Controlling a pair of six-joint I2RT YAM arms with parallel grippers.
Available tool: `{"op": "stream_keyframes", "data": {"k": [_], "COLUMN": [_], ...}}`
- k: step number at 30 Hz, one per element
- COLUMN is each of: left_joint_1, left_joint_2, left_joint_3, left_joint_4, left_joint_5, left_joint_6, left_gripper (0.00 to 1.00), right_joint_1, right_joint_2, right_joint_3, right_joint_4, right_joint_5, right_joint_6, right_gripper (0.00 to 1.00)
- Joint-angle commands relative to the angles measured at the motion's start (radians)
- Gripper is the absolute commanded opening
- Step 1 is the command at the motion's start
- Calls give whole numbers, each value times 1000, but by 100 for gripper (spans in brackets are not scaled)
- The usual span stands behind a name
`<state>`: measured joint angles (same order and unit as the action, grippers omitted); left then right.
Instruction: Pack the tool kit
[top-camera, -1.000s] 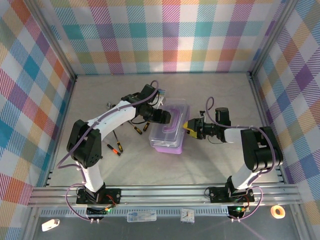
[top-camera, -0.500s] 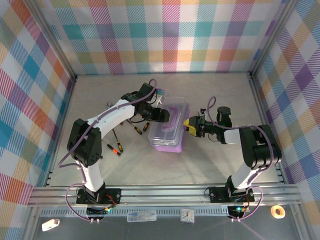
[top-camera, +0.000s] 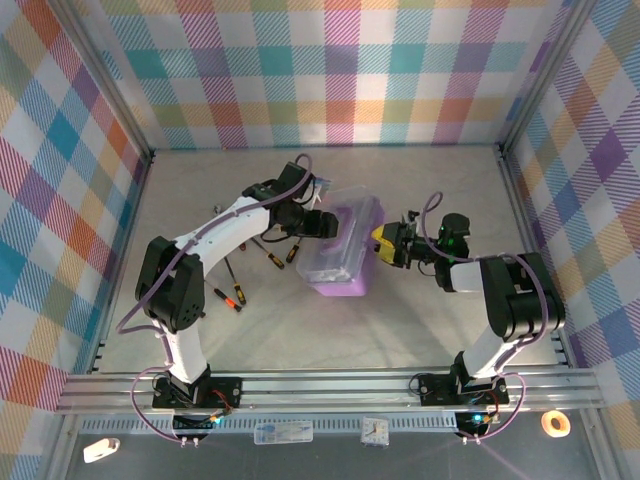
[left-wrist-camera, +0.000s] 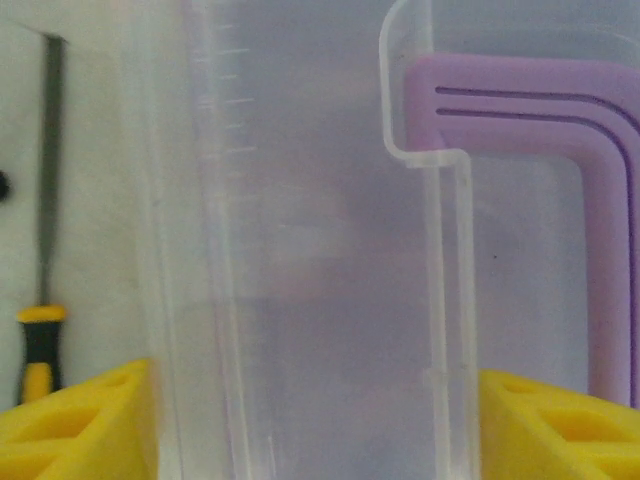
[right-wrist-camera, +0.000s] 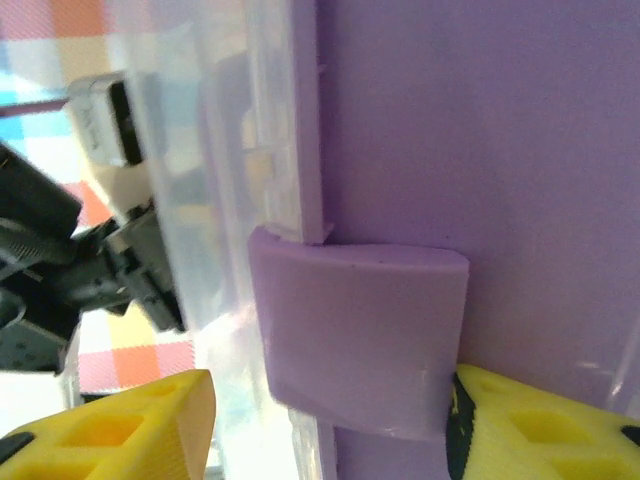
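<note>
The tool kit (top-camera: 343, 258), a purple box with a clear lid, lies tilted mid-table between both arms. My left gripper (top-camera: 322, 224) reaches in from the left. In the left wrist view its yellow fingers (left-wrist-camera: 80, 425) press on both sides of the clear lid (left-wrist-camera: 320, 250), beside the purple handle (left-wrist-camera: 600, 200). My right gripper (top-camera: 381, 244) meets the box's right side. There its jaws straddle the purple latch (right-wrist-camera: 360, 330) on the base (right-wrist-camera: 480, 120): one finger touches it, the other stands off. Black-and-orange screwdrivers (top-camera: 228, 297) lie loose to the left.
More screwdrivers (top-camera: 280, 257) lie by the left arm's forearm, and one (left-wrist-camera: 40, 340) lies just left of the lid. Small metal bits (top-camera: 218, 210) sit at the far left. Checked walls enclose the table, with open floor near the front rail.
The box has shifted slightly away and to the right, tilting more. Both grippers moved with it. The right gripper's jaws have narrowed around the latch.
</note>
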<state>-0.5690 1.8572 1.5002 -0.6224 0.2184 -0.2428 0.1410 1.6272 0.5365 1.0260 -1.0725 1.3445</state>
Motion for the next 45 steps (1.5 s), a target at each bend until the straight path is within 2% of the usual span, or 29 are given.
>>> {"op": "stream_keyframes", "data": {"k": [1,4,7,10,11,13,15,17,19,22,26,28,31,35,38,45], "left_joint_1": [-28,-29,-32,-34,-34,-34,-35,-36,-37,-42,-45,-45,-44,-45,-44,-84], "left_joint_2": [179,184,174,158,144,121,104,93,87,65,39,14,-22,-77,-104,-98], "left_joint_3": [-91,-87,-82,-62,-65,-64,-60,-55,-42,-25,26,48,83,104,98,110], "left_joint_4": [-187,-203,-195,-215,-213,-217,-222,-224,-230,-225,-255,-264,-285,-284,-250,-195], "left_joint_5": [-298,-326,-311,-320,-314,-312,-302,-283,-282,-235,-235,-208,-195,-153,-72,51], "left_joint_6": [20,25,25,23,25,26,26,27,26,23,32,38,40,36,24,34], "left_gripper": [48,47,47,48,48,48,48,48,48,49,50,52,54,62,69,82], "right_joint_1": [57,49,52,34,20,11,6,-7,-10,-10,-10,-9,-9,-8,-7,-8], "right_joint_2": [-145,-157,-139,-144,-175,-267,-371,-431,-464,-481,-490,-527,-540,-515,-525,-537], "right_joint_3": [39,31,34,14,18,79,152,198,266,298,349,361,394,411,407,414], "right_joint_4": [379,353,124,26,-93,-490,-811,-942,-1122,-1251,-1452,-1511,-1611,-1677,-1684,-1745], "right_joint_5": [-189,-188,-175,-151,-127,-71,-6,39,140,273,556,670,786,825,838,983], "right_joint_6": [28,-5,-145,-204,-268,-494,-693,-742,-809,-838,-845,-836,-856,-886,-895,-909], "right_gripper": [58,58,55,53,53,54,57,60,62,63,64,68,71,74,75,75]}}
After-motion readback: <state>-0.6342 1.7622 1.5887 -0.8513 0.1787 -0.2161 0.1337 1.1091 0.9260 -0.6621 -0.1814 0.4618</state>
